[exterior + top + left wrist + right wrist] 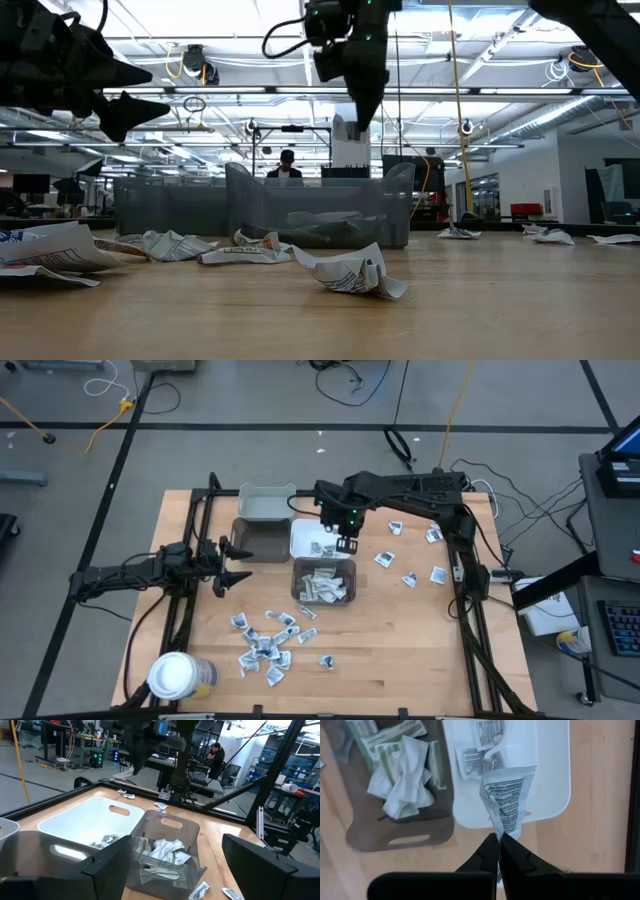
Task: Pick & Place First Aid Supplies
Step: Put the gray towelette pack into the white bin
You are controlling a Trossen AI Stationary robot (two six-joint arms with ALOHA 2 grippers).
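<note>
Pale wooden boards make up the tabletop (400, 650), which is framed by dark metal rails and stands on a grey floor crossed by black lines and loose cables. Beyond the table's far edge, the low view shows a bright workshop with ceiling lights, racks and a person (286, 165) standing in the background.

Above the white rectangular plastic bin (303, 540), the right gripper (498, 849) is clenched on a white paper packet with dark print (505, 800), which hangs from its fingertips over the bin's near rim. Below it inside that bin lie a few more printed white packets (482, 747). Just beside the right gripper stands a translucent grey bin (323, 582) holding crumpled white packets and pale-green strips (400, 767). A dark grey bin (258, 541) and a light grey bin (264, 504) lie on the white bin's other side.

Farther from the right gripper, toward the table's front, a loose scatter of white packets (265, 643) covers the boards, and a smaller scatter (410, 560) lies under the right arm's reach. A white-lidded round jar (174, 674) sits at the front corner.

The left gripper (232, 564) hovers beside the dark grey bin, its fingers spread and holding nothing. Bare wood remains open between the two scatters.
</note>
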